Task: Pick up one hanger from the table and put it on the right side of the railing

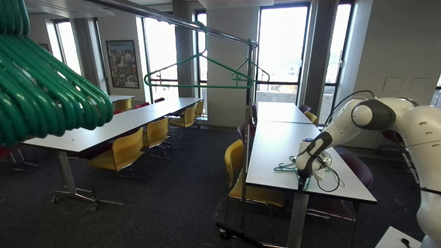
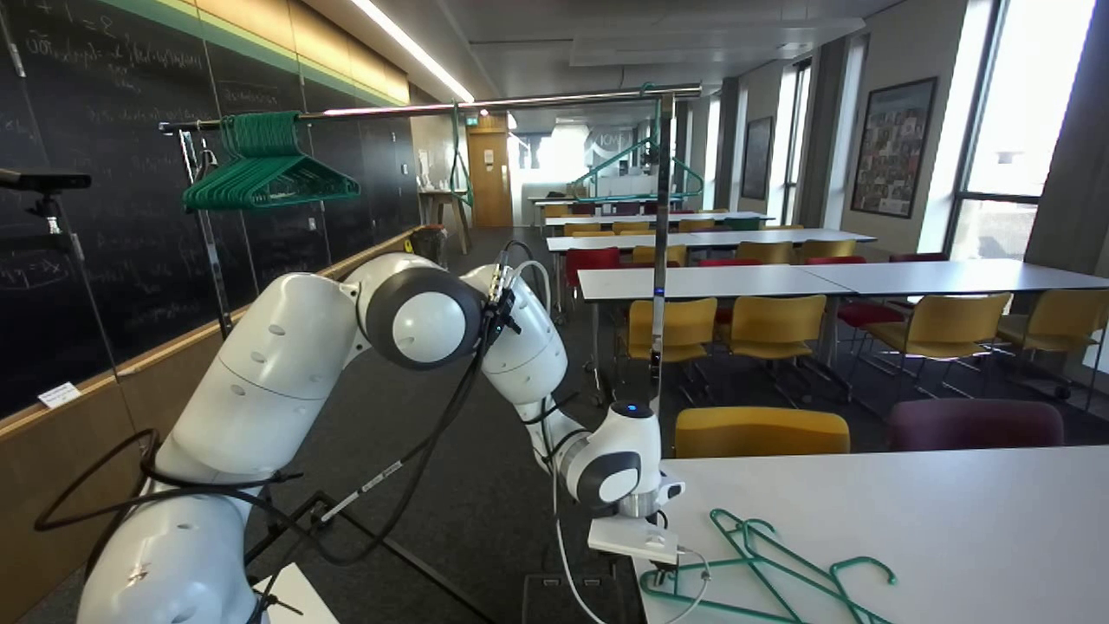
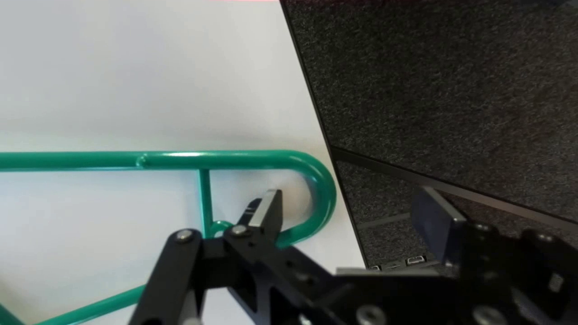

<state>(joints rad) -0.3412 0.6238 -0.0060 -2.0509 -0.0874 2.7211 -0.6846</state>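
On the white table (image 1: 275, 148) lie overlapping teal-green hangers, two hooks (image 2: 858, 561) showing in an exterior view. In the wrist view, the rounded end of a hanger (image 3: 113, 161) points toward the table's edge. My gripper (image 3: 352, 212) stands open around that end. One finger (image 3: 273, 210) is inside the hanger's loop, while the opposite finger (image 3: 435, 221) hangs out beyond the table edge, over the floor. Between the pads is the hanger's curved tip, apparently untouched. The railing (image 1: 220, 33) runs above, bearing one hanger (image 1: 198, 86) mid-bar and another near its end pole.
A dense bunch of hangers (image 2: 269, 173) hangs at the railing's far end. The railing's upright pole (image 2: 661, 260) stands close to my wrist and the table. Yellow chairs (image 1: 234, 155) are tucked along the table, and a thin cable (image 1: 339, 179) loops from the wrist.
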